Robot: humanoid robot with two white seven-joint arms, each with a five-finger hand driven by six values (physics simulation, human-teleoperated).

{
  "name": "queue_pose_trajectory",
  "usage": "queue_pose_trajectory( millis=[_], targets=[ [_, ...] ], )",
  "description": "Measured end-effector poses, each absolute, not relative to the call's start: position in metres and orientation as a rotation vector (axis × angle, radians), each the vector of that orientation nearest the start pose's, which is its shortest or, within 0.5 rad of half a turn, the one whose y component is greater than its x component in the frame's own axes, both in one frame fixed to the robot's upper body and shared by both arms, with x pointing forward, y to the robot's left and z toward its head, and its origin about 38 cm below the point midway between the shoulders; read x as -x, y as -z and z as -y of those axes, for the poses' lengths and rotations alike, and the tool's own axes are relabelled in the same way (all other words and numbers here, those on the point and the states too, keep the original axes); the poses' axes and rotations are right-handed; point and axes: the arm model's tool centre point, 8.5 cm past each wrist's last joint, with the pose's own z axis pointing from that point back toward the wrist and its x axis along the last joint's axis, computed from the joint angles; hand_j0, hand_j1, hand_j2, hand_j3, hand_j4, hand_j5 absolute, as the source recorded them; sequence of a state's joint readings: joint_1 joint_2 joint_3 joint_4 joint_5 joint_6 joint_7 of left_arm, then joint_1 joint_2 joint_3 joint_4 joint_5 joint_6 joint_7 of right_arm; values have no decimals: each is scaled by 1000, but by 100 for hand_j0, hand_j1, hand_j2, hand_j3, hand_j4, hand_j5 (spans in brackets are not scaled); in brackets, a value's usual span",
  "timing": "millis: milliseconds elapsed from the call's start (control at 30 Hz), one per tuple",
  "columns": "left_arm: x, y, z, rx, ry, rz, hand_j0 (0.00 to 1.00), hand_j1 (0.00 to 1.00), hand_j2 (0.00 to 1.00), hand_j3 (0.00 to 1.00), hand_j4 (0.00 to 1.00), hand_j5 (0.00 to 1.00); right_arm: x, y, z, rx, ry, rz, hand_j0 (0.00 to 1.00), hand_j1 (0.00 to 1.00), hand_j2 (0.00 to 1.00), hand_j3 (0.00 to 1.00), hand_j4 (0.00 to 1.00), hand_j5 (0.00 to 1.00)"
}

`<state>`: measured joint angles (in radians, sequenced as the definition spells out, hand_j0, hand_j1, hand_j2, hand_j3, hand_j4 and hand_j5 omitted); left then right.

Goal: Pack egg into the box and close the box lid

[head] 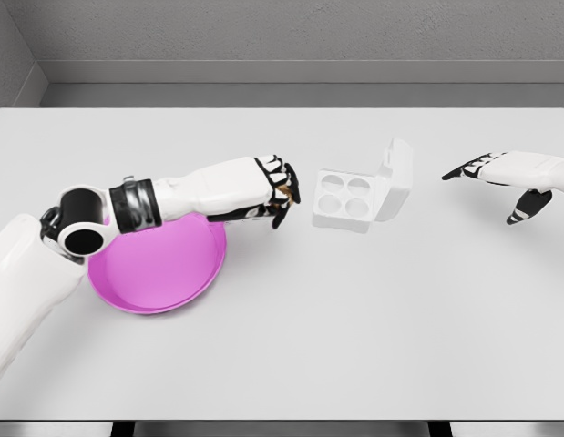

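Egg (pixel 283 195), brownish and mostly hidden, sits clamped in the curled fingers (pixel 280 173) of the left hand (pixel 272 187), just past the pink plate (pixel 163 269) on the worktop (pixel 354 319). Just beside it lies the white box (pixel 347 196), lid (pixel 395 177) raised. Farther right, the right hand (pixel 500 173) hovers, fingers apart.

A pale grey counter (pixel 291 337) is seen across most of the frame, and a darker grey wall is seen along the top. At the lower left, a plate (pixel 163 273) in bright magenta-pink is shown. The box (pixel 347 198), right of the centre, is coloured white all over, lid and four round cups alike. Both arms are rendered white with black bands at the joints. The left hand (pixel 277 189) and the right hand (pixel 500 177) are patterned in white and black; the fingers (pixel 464 171) end in black.
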<state>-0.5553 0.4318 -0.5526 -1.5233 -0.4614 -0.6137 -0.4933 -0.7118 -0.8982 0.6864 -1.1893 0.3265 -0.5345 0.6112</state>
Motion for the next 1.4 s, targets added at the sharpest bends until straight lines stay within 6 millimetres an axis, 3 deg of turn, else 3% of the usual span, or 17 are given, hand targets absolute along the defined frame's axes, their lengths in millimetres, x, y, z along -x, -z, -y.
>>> queue_pose_trajectory(
  millis=[567, 1100, 1233, 1400],
  targets=[
    [-433, -197, -127, 147, -2603, -2437, 25, 25, 25, 25, 25, 25, -454, -195, 397, 421, -1923, 1070, 100, 100, 100, 100, 100, 100],
    [-451, -201, -94, 119, -2611, -2421, 25, 25, 25, 25, 25, 25, -455, -195, 395, 420, -1922, 1077, 100, 100, 100, 100, 100, 100],
    [-453, -194, -90, 94, -2631, -2423, 25, 25, 25, 25, 25, 25, -455, -194, 396, 419, -1917, 1078, 100, 100, 100, 100, 100, 100],
    [-454, -196, -79, 68, -2616, -2425, 25, 25, 25, 25, 25, 25, -462, -204, 394, 437, -1910, 1100, 100, 100, 100, 100, 100, 100]
  ],
)
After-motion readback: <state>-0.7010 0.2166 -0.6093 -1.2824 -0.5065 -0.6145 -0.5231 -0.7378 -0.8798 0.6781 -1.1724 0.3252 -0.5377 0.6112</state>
